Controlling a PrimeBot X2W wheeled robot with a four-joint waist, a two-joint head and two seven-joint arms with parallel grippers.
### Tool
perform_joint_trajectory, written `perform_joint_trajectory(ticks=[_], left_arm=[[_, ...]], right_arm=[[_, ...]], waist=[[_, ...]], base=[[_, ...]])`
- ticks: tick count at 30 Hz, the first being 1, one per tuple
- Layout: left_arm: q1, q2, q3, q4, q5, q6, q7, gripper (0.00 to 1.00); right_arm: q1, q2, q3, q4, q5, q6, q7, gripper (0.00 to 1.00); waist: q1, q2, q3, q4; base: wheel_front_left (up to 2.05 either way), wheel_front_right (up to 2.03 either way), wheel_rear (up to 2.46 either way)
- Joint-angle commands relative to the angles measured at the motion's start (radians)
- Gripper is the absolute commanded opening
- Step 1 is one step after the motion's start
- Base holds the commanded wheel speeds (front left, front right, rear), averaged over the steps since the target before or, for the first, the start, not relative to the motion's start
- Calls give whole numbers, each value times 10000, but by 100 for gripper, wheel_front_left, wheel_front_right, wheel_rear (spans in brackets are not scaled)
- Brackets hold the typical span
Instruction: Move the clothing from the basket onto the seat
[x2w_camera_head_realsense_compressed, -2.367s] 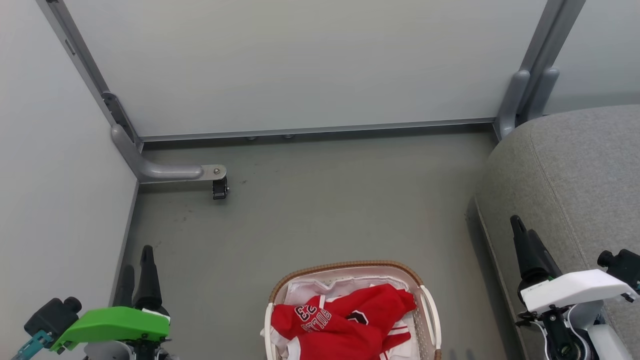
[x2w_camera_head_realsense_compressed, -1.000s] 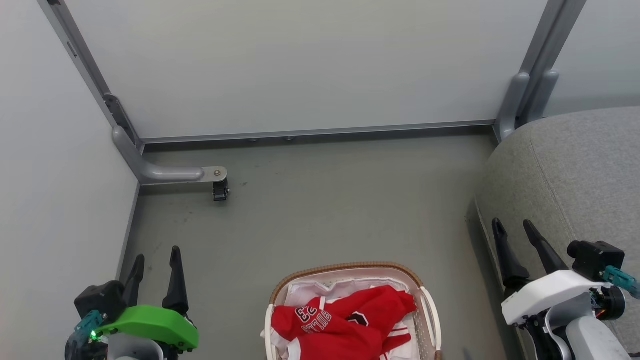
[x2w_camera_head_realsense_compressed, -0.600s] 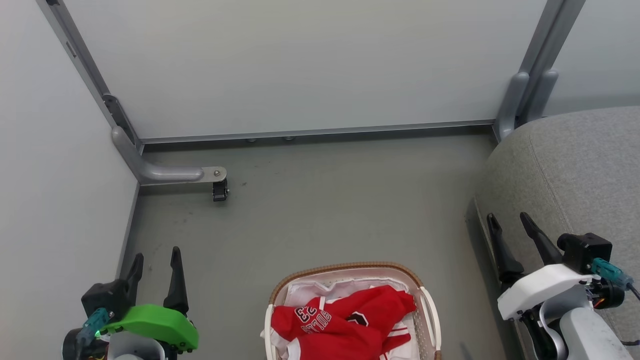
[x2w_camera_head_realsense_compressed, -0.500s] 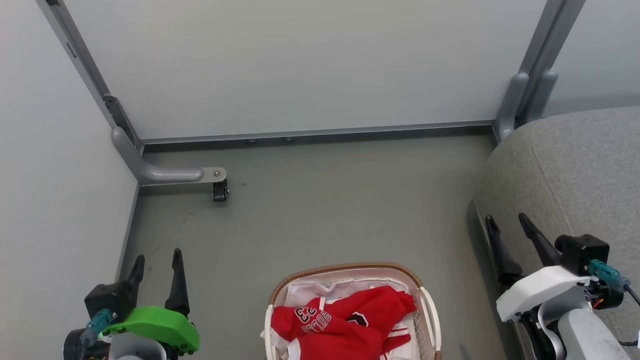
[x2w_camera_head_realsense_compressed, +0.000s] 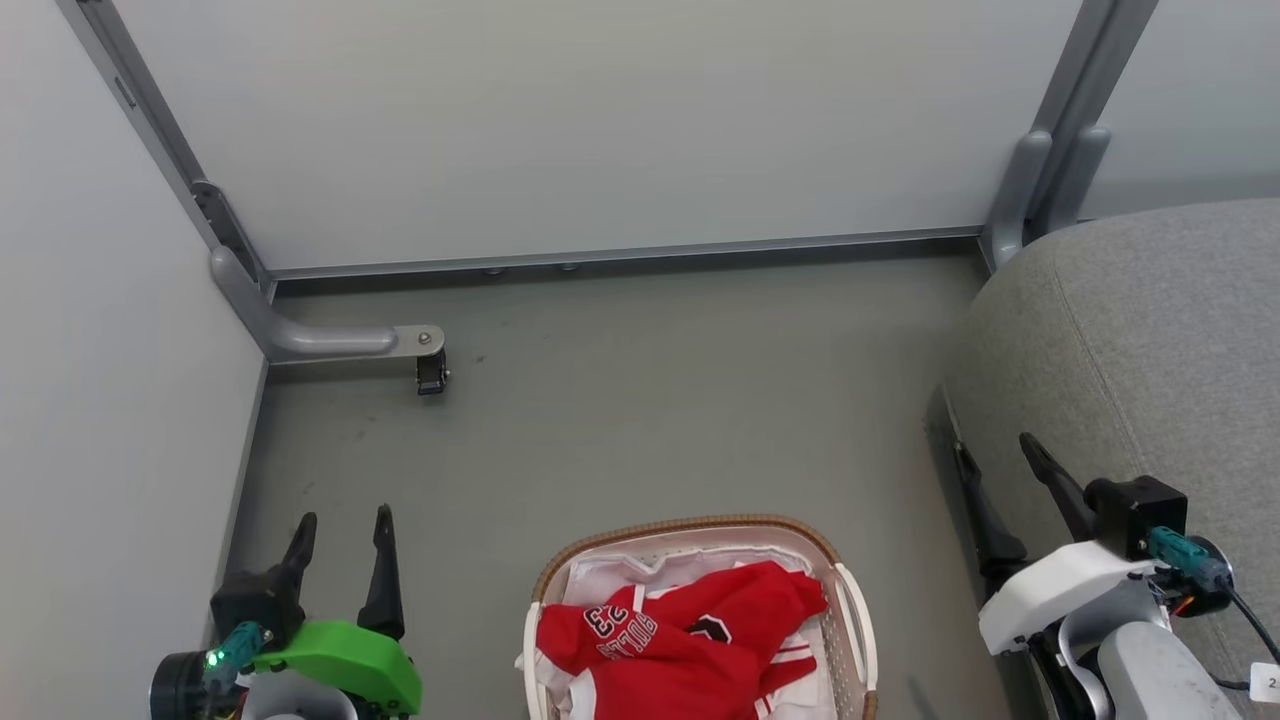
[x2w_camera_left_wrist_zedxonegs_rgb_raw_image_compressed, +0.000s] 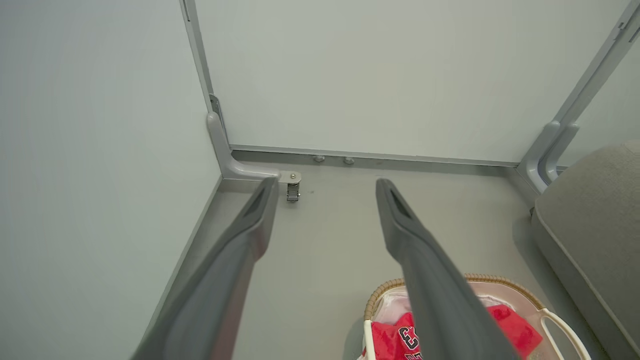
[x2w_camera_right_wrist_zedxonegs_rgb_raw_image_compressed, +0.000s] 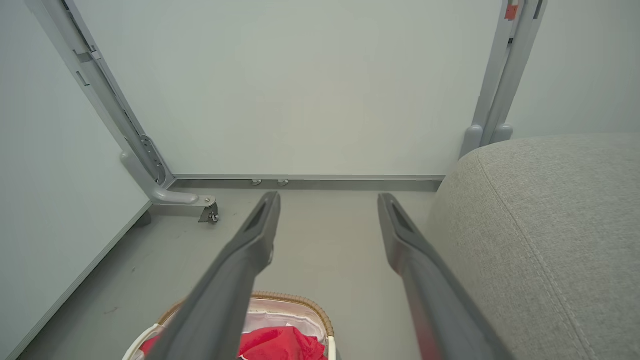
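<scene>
Head view, 6 o'clock: clothing (x2w_camera_head_realsense_compressed: 690, 640), red with white trim, heaped and crumpled inside the basket (x2w_camera_head_realsense_compressed: 690, 523), numerals and lettering face up toward the 9 o'clock side of the heap. None of it on the seat (x2w_camera_head_realsense_compressed: 1150, 330) so far. Beneath and around the heap, a white cloth liner (x2w_camera_head_realsense_compressed: 612, 578), showing most toward 12 o'clock. Basket standing on the grey floor (x2w_camera_head_realsense_compressed: 650, 400), cut off by the lower edge, with a white handle (x2w_camera_head_realsense_compressed: 862, 620) on its 3 o'clock side.

Outward from there: at 3 o'clock, the seat, rounded grey edge near the basket but apart from it. At 8 o'clock, left gripper (x2w_camera_head_realsense_compressed: 345, 514), jaws spread wide and empty, tips pointing to 12 o'clock, well apart from the basket. At 4 o'clock, right gripper (x2w_camera_head_realsense_compressed: 995, 447), likewise wide open and holding nothing, poised by the front edge of the seat; touching the upholstery or not, cannot tell. Farther out at 12 o'clock, a pale partition panel (x2w_camera_head_realsense_compressed: 600, 130); at 10 o'clock, a small caster (x2w_camera_head_realsense_compressed: 432, 372) on a grey foot.

Judged from this: the very start, approach step, nothing grasped. Next move likely calls for bringing one open gripper over the basket, tipping it downward, lowering into the top fold of the red heap and closing on jersey alone. Then lifting high enough to clear the rim and swinging toward 3 o'clock. Main risks: pinching the liner along with the jersey and dragging the basket, or hauling up tangled jerseys together.
</scene>
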Motion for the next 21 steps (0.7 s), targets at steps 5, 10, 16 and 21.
perform_joint_trajectory(ticks=[5,10,16,21], left_arm=[[-588,-3,-777,92,433,-38,-181,100],[-1263,-4,-1590,419,628,-41,-256,100],[-2279,51,-3028,1194,576,-41,-275,100],[-3097,251,-4255,1928,502,-40,-275,100]], right_arm=[[-571,-15,37,-400,-580,-5,-187,100],[-1054,78,88,-726,-862,-5,-268,100],[-1662,241,191,-1106,-877,-5,-280,100],[-2101,373,355,-1383,-850,-5,-280,100]], waist=[[0,18,1128,-417],[0,19,2281,-869],[0,19,3650,-1477],[0,19,4577,-1864]], base=[[0,0,0],[0,0,0],[0,0,0],[0,0,0]])
